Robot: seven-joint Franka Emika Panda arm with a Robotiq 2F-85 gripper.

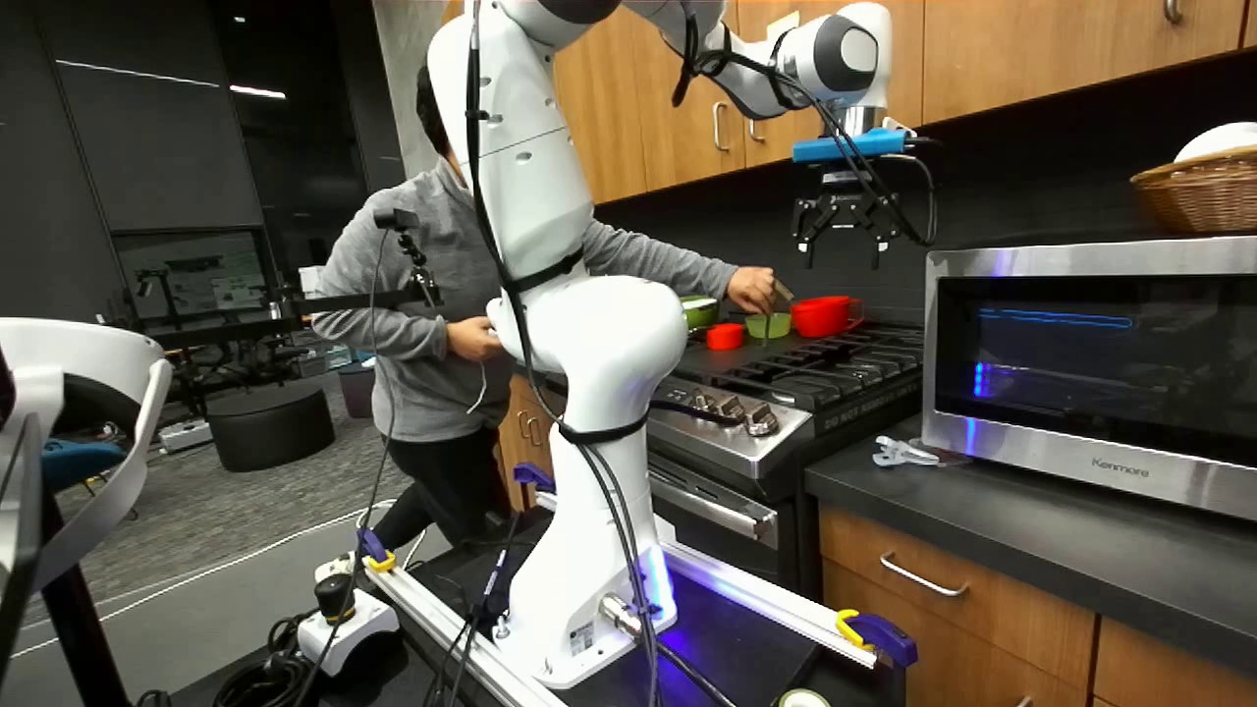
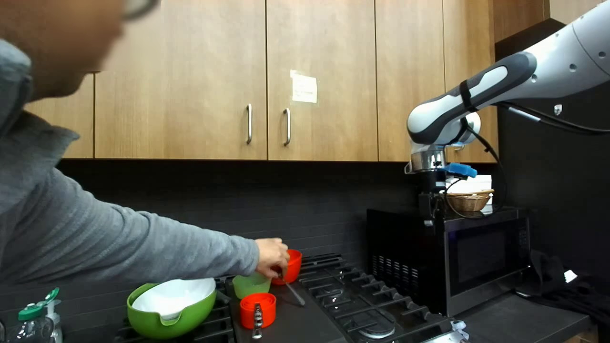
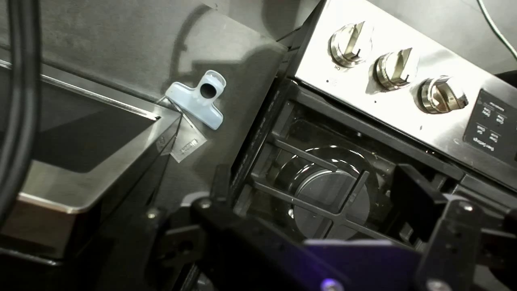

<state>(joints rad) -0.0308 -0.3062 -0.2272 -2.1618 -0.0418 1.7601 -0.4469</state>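
Observation:
My gripper (image 1: 842,253) is open and holds nothing. It points down, well above the right side of the stove, beside the microwave (image 1: 1090,373); it also shows in an exterior view (image 2: 427,214). In the wrist view its spread fingers (image 3: 319,184) frame a burner (image 3: 331,202) under a black grate. A pale clip (image 3: 198,99) lies on the counter by the microwave's corner. On the stove are a red pot (image 1: 822,316), a green cup (image 1: 768,325), small red cups (image 2: 258,309), and a green bowl (image 2: 157,324) with a white bowl (image 2: 174,293) inside.
A person (image 1: 412,295) stands beside the arm and reaches over the stove, one hand (image 2: 272,257) holding a thin utensil (image 2: 295,295) by the cups. Wooden cabinets (image 2: 319,128) hang above. A wicker basket (image 1: 1203,191) sits on the microwave. Stove knobs (image 3: 351,44) line the front.

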